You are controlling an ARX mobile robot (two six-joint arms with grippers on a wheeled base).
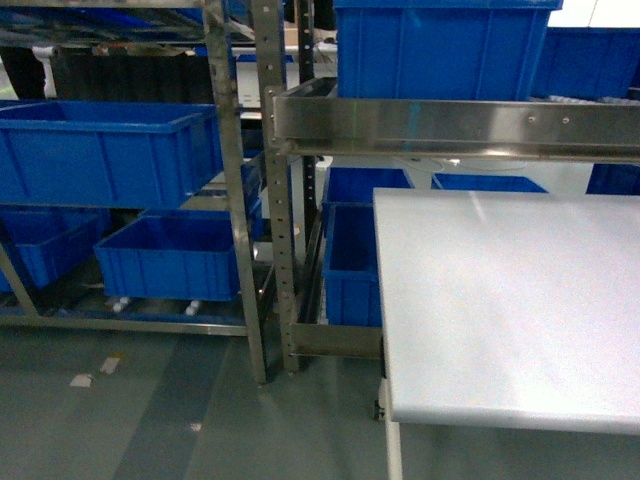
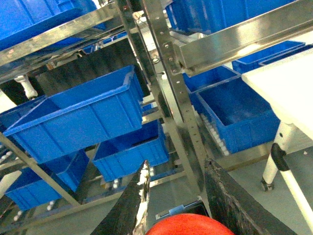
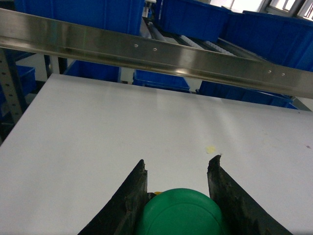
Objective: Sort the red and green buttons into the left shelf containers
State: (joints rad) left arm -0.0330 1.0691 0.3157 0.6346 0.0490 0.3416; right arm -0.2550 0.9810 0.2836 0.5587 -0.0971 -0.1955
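In the left wrist view my left gripper is shut on the red button, whose wide red cap fills the bottom edge between the dark fingers; it hangs above the floor, facing the left shelf containers. My right gripper is shut on the green button, held over the white table. In the head view neither gripper shows; the blue left shelf containers sit on the shelf at left, another lower down.
Steel shelf uprights stand between the left tubs and the white table. A steel rail crosses above the table, with more blue tubs behind it. Grey floor lies in front, with scraps of paper.
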